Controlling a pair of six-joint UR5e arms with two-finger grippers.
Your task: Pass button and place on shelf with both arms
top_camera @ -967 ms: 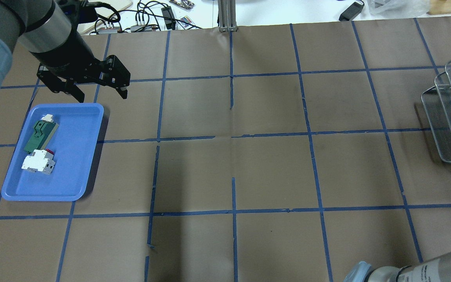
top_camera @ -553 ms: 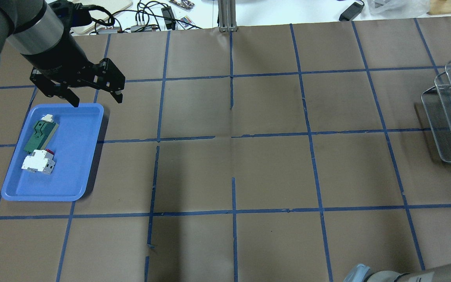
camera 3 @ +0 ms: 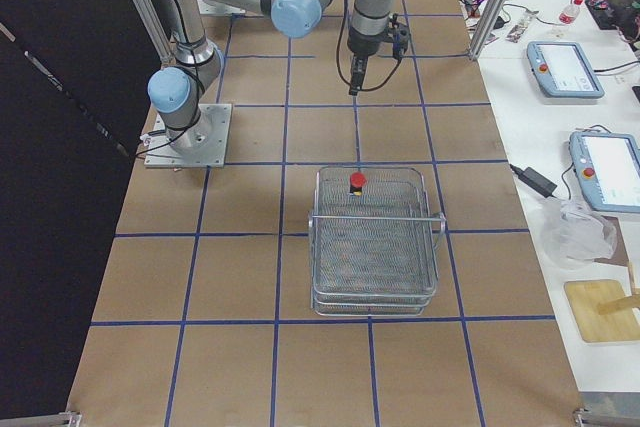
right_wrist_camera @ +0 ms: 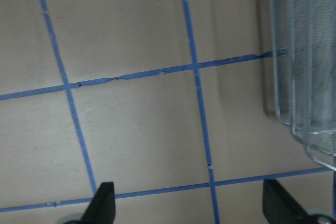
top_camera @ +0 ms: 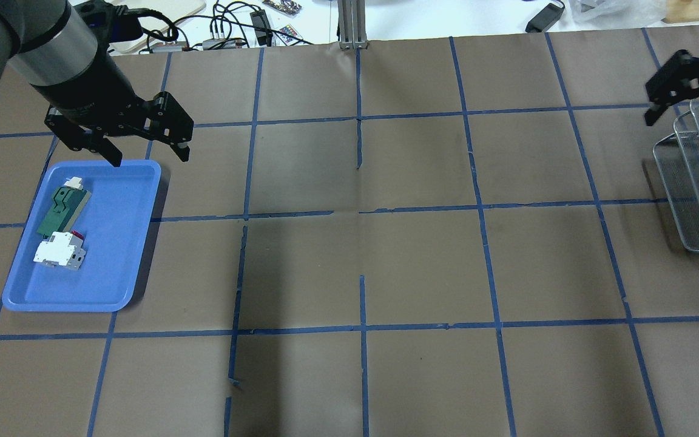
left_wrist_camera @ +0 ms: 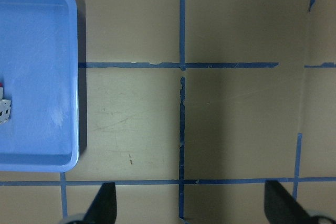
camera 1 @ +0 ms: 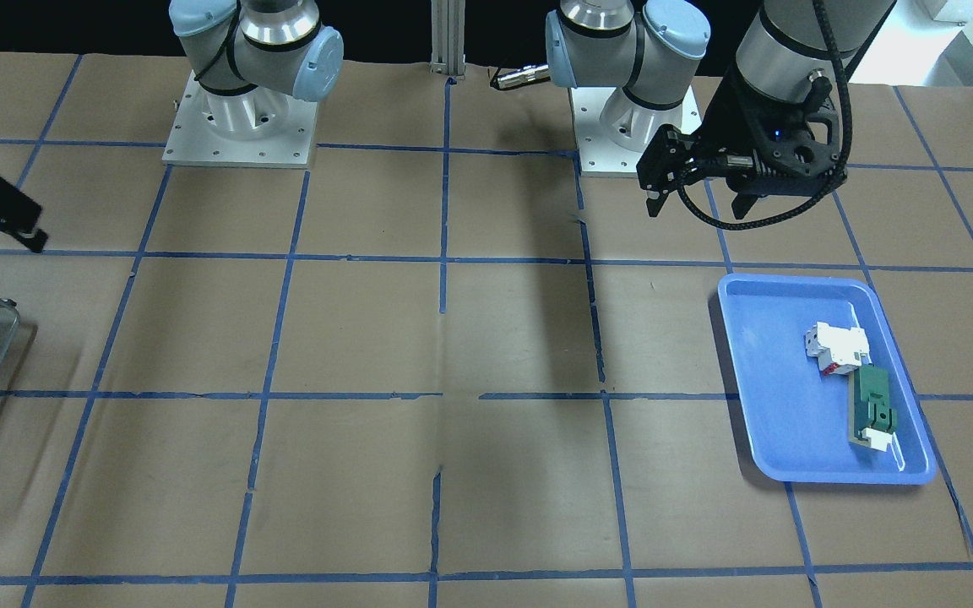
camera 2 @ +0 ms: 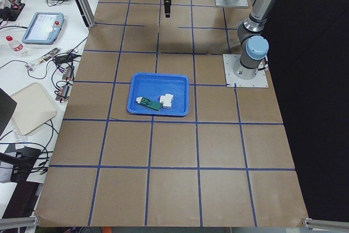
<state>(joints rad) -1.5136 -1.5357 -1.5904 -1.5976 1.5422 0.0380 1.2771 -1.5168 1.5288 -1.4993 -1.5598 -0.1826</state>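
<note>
Well, looks like the job's basically done: the red button sits red head up on the top tier of the wire-mesh shelf, at the end nearest the right pincer, lower down and a bit off to its side. That pincer hangs above the table w/ fingers spread wide and nothing between them, clear of the shelf. Over on the other side the left pincer is spread and empty too. The blue tray lies below it and off to one side, w/ a white circuit breaker and a green part close together inside. No pass or place left to do, imo. Next move prob just calls for the right arm to pull back w/o clipping the shelf.
</note>
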